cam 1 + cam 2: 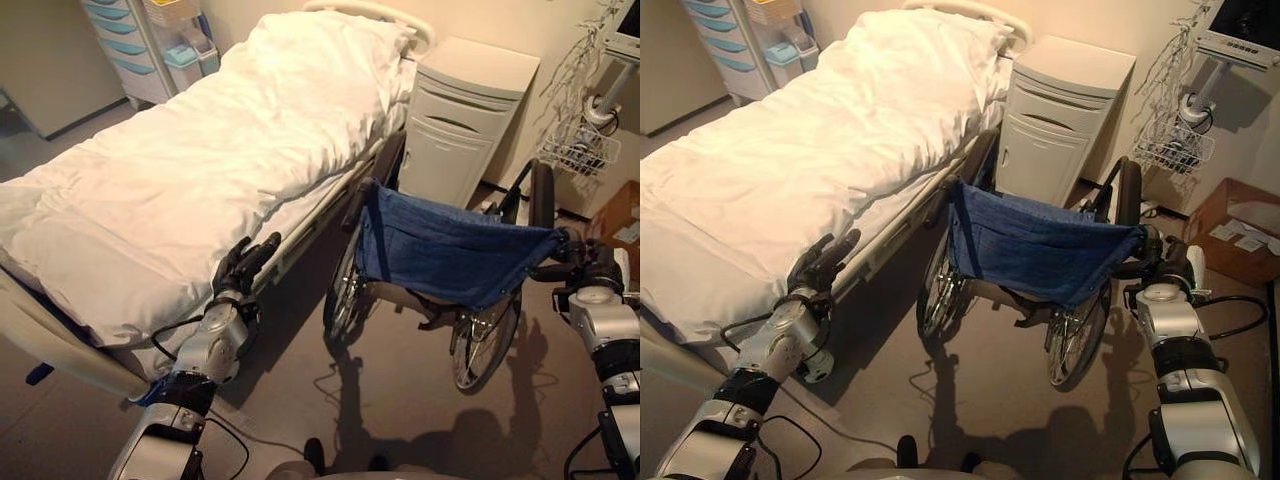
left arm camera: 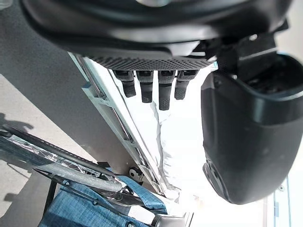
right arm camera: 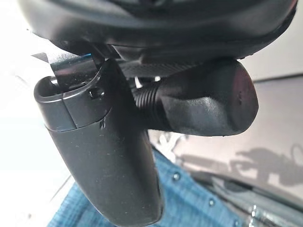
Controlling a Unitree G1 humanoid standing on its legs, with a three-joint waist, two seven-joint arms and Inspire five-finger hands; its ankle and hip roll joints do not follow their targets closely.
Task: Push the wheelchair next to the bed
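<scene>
1. One hand does the work: the right hand (image 1: 1162,262) has its fingers spread open at the wheelchair's right push handle (image 3: 201,105), as the right wrist view shows. The left hand (image 1: 243,266) hangs with fingers relaxed and straight, grasping nothing, just beside the bed (image 1: 200,160).
2. The wheelchair (image 1: 1035,250) stands on the floor near the bed's side, its back to the robot and its front close to the cabinet (image 1: 1060,115).
3. Pushing from a single handle will likely swing the chair towards the bed, so its left wheel (image 1: 345,290) could catch the bed frame.
4. Pushing straight on could run it into the cabinet.
5. The left hand could snag the sheet or the frame as the robot steps forward.
</scene>
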